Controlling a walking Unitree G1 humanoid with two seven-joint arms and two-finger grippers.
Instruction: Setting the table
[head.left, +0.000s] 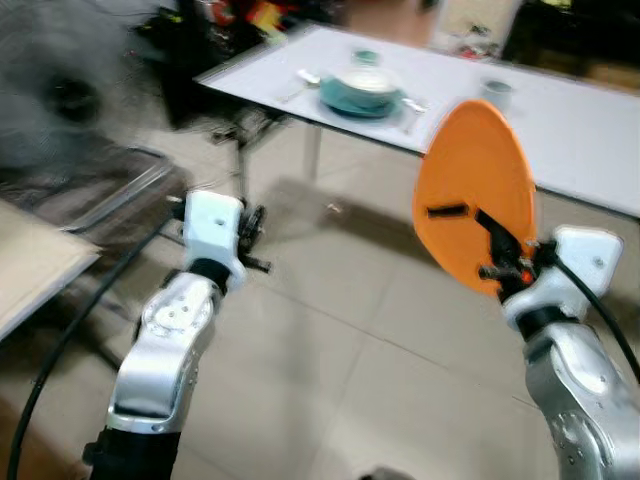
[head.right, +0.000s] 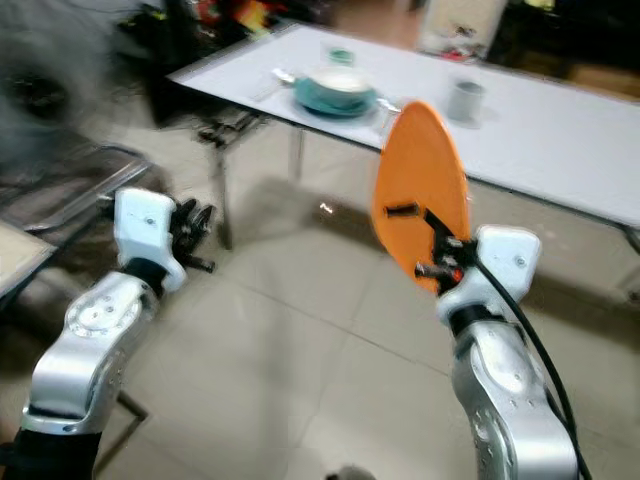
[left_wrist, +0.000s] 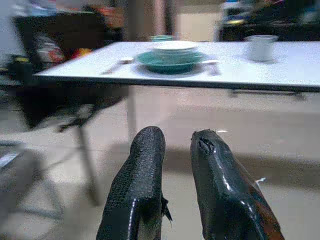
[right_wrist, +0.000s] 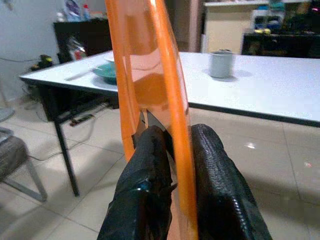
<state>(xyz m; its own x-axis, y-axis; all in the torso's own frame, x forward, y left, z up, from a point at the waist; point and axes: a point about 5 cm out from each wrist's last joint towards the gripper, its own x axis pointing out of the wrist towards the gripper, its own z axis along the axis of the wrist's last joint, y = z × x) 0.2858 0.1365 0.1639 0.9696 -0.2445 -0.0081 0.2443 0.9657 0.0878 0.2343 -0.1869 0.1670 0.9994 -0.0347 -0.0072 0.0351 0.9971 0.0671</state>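
My right gripper (right_wrist: 177, 135) is shut on the rim of an orange plate (head.left: 475, 190), which it holds upright on its edge above the tiled floor, short of the table. The white table (head.left: 570, 130) stands ahead. On its far left part sits a teal plate (head.left: 360, 100) with a white bowl (head.left: 368, 80) on it, cutlery (head.left: 305, 78) to either side and a small teal cup (head.left: 366, 56) behind. A pale mug (head.left: 495, 92) stands further right. My left gripper (left_wrist: 177, 142) is raised at the left, partly open and with nothing between its fingers.
A grey chair (head.left: 110, 190) and a round fan (head.left: 60, 95) stand at the left, with a black cable (head.left: 70, 330) trailing across the floor. Dark shelving (left_wrist: 60, 30) lines the back wall. Open tiled floor (head.left: 340, 330) lies between me and the table.
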